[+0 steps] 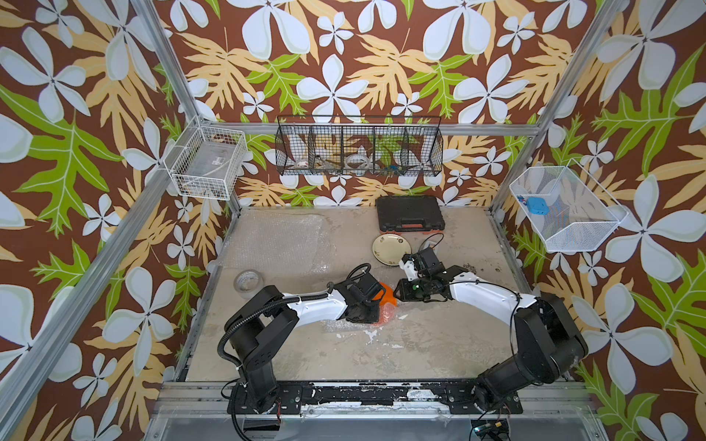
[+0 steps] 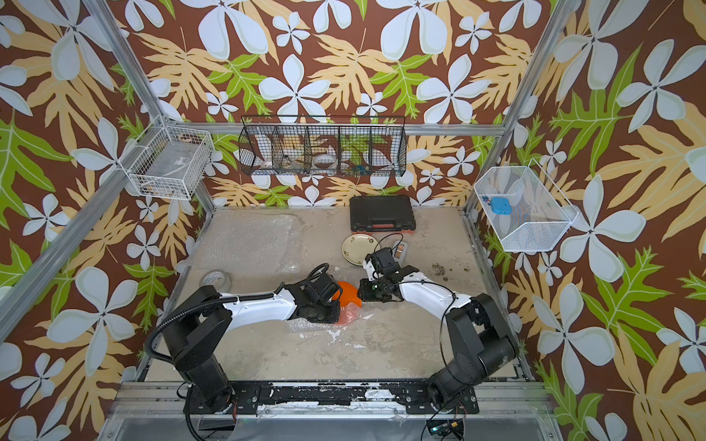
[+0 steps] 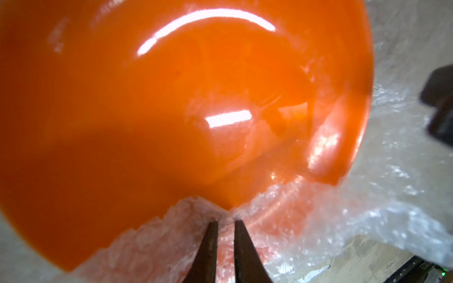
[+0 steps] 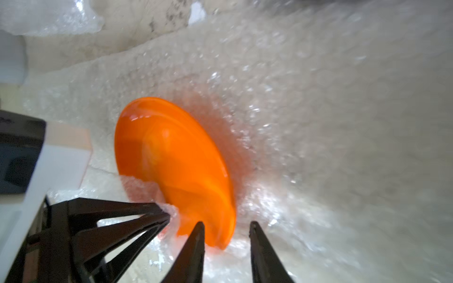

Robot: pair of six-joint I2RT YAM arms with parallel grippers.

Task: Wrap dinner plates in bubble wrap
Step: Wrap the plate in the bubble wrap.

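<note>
You have a closed black case [image 1: 410,213] with a red latch strip lying flat at the back of the grey, scuffed table [image 1: 420,343]. On the wall above the case hangs a black wire basket [image 1: 422,152] with compartments; a whitish ring [image 1: 349,162] sits in the middle one. Well to the case's left is a white wire basket [image 1: 198,187], and nearer you a tape roll [image 1: 250,294]. Right of the case, a white mesh basket [image 1: 577,233] holds a blue object [image 1: 538,205].
</note>
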